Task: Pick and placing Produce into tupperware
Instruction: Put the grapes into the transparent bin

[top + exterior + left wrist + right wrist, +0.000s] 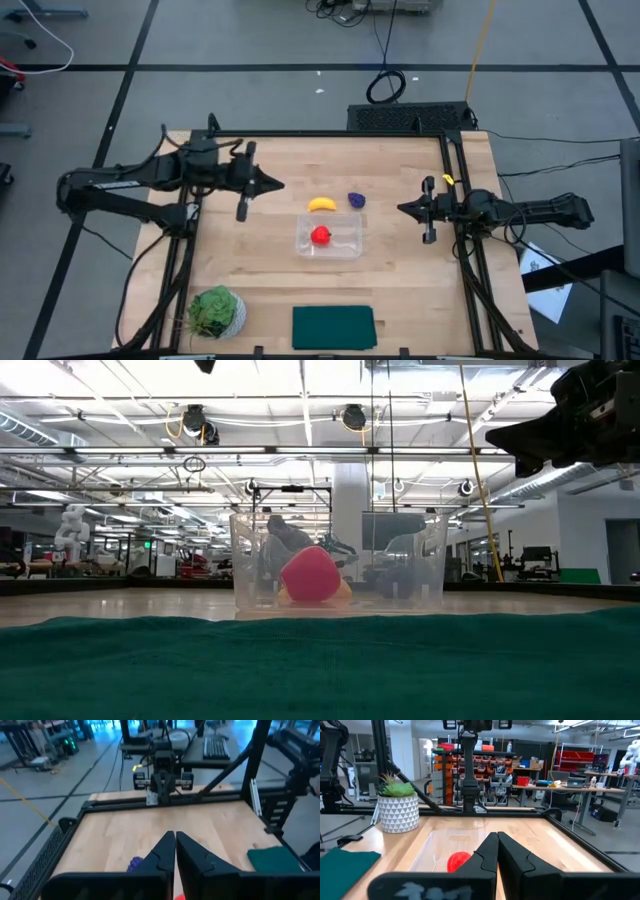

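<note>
You have one piece done: the red fruit (pixel 320 235) lies inside the clear tupperware (pixel 346 247), while the yellow banana (pixel 321 204) and the purple grape cluster (pixel 356 200) sit on the wooden table (pixel 250 270) just beyond the tupperware's far edge, so by my reading two of three are left. Out from the tupperware, your left gripper (pixel 277 184) hovers off its left far corner with fingers together and nothing in them, and your right gripper (pixel 404 208) waits to its right, closed and empty.
</note>
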